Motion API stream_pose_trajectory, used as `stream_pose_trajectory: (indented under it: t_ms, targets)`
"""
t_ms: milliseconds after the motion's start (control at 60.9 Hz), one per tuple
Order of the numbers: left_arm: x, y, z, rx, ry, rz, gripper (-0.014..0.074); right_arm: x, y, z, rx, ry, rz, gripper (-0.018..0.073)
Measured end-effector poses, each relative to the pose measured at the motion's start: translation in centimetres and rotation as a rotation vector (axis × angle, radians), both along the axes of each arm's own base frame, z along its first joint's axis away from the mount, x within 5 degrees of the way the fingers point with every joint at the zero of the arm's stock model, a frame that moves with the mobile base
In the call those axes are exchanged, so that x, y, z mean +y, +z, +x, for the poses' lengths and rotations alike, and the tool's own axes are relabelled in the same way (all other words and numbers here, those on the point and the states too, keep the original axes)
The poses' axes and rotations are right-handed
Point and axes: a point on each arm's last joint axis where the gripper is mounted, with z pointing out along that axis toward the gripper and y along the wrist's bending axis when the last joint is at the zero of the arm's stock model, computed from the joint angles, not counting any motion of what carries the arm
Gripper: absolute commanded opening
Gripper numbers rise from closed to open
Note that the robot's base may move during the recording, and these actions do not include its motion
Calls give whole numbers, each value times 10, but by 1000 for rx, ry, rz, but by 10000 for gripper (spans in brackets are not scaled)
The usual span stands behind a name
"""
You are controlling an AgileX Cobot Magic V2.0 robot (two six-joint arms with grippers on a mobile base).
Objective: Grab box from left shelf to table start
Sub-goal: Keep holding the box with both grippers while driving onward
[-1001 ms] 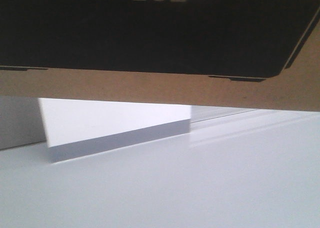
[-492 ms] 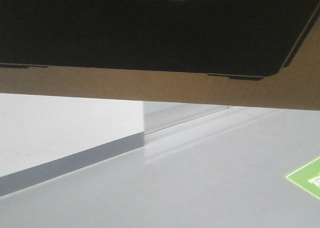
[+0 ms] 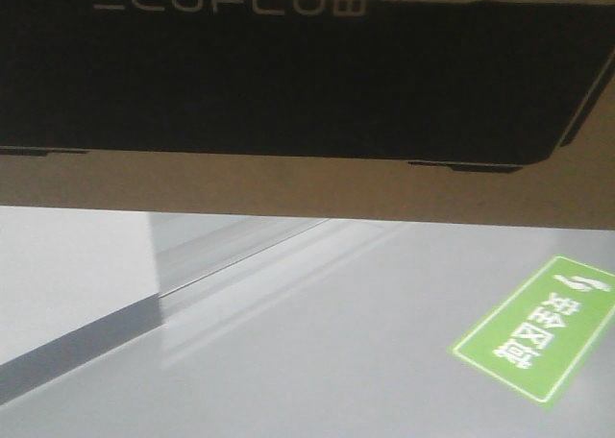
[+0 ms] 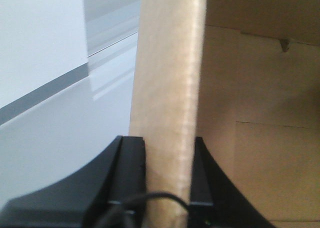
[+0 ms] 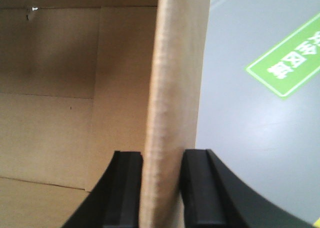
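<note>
At the left claw (image 4: 167, 180), I note one side panel of the box (image 4: 260, 113) standing between the jaws, touching both. The box interior lies to this claw's right. The floor (image 4: 60, 153) and a wall (image 4: 35, 43) lie to its left, with the wall farther ahead. At the right claw (image 5: 162, 188), the opposite panel stands between the jaws, touching both. The interior is on its left and the floor on its right. A floor sign (image 5: 290, 58) lies ahead and to the right of this claw, on the floor below the box.

Front view: faces forward, box (image 3: 288, 183) very near, floor (image 3: 336, 361) beyond. Wrist views: look along left gripper (image 4: 167, 143), right gripper (image 5: 161, 155), close against box wall. Front and right wrist share green sign (image 3: 538, 328).
</note>
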Motion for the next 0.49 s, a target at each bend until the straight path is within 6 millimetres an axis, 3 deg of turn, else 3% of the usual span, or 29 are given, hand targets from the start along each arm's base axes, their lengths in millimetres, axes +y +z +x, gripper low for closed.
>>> stream_pose_trajectory:
  t_ms: [492]
  targets:
    - [0,0,0,0,0,0,-85,0,0,0,0,-1,1,18]
